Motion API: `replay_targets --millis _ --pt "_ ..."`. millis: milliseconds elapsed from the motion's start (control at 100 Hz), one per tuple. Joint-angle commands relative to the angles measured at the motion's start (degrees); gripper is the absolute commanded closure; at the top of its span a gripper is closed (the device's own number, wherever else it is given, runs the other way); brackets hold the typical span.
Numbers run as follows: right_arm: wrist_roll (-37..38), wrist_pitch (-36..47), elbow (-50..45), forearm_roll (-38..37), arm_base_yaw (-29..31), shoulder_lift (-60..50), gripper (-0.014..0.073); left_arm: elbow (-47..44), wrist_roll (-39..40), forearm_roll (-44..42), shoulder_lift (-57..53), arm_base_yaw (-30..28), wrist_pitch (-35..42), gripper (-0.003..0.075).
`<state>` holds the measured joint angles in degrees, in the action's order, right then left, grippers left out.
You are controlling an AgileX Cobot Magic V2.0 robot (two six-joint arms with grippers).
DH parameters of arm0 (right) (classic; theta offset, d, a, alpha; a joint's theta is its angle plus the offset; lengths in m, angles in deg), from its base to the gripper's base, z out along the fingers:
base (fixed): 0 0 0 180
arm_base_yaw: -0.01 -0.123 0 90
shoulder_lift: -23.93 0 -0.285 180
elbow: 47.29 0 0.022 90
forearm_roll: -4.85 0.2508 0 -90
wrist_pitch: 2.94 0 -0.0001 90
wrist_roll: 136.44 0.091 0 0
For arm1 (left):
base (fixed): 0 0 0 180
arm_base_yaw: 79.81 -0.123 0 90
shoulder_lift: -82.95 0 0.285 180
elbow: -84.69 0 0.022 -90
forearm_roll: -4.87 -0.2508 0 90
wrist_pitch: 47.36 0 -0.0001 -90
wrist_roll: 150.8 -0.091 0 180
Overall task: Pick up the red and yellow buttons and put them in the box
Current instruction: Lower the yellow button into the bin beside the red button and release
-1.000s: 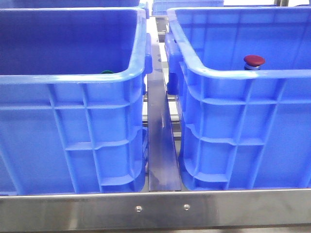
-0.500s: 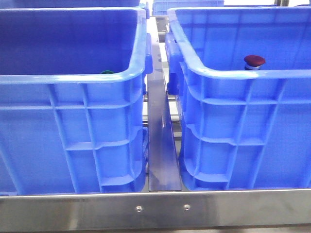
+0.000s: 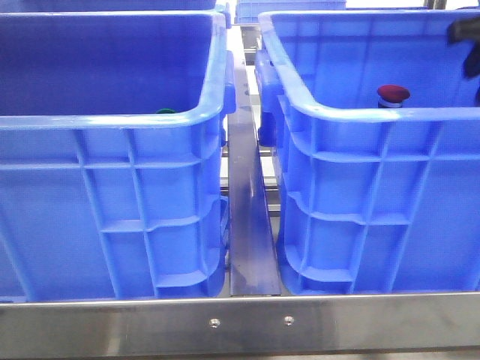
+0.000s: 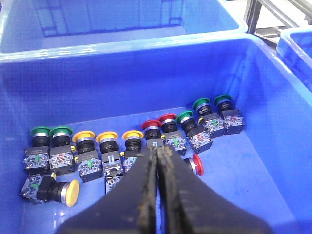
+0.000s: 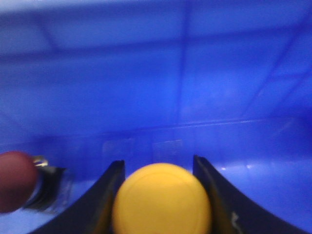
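My right gripper [image 5: 158,162] is shut on a yellow button [image 5: 162,200], whose round cap fills the gap between the fingers. It hangs inside the right-hand blue box [image 3: 360,114]. A dark red button [image 3: 393,94] on a silvery collar stands upright in that box; in the right wrist view the red button [image 5: 14,180] is beside the held one, apart from it. A dark part of the right arm [image 3: 466,37] shows at the box's far right. My left gripper [image 4: 158,152] is shut and empty above the left crate [image 4: 273,161].
The left crate [image 3: 112,120] holds several buttons in a row: green [image 4: 40,132], yellow [image 4: 84,136] and red [image 4: 151,126]. One yellow button [image 4: 70,191] and one red button [image 4: 196,164] lie on their sides. A steel rail [image 3: 247,217] runs between the crates.
A dark part of the right arm has come into the front view at the top right, over the right box. The red button and both crates have not moved.
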<state>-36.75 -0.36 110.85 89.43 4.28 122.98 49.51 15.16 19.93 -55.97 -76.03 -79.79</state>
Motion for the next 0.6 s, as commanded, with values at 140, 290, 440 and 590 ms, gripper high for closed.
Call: replay_targets --millis 140,290,440,590 --pt "-0.84 0.79 7.48 0.26 0.37 5.62 0.0412 1.45 0.48 1.03 -0.01 -0.06 4.44 0.0741" --pt "-0.84 0.92 10.44 0.26 0.37 8.45 0.0412 1.45 0.48 1.03 -0.01 -0.06 4.44 0.0741" --pt "-0.84 0.92 11.34 0.26 0.37 9.24 0.0412 1.45 0.48 1.03 -0.01 -0.06 4.44 0.0741" --pt "-0.84 1.21 10.98 0.26 0.37 9.36 0.0412 1.45 0.48 1.03 -0.01 -0.06 4.44 0.0741"
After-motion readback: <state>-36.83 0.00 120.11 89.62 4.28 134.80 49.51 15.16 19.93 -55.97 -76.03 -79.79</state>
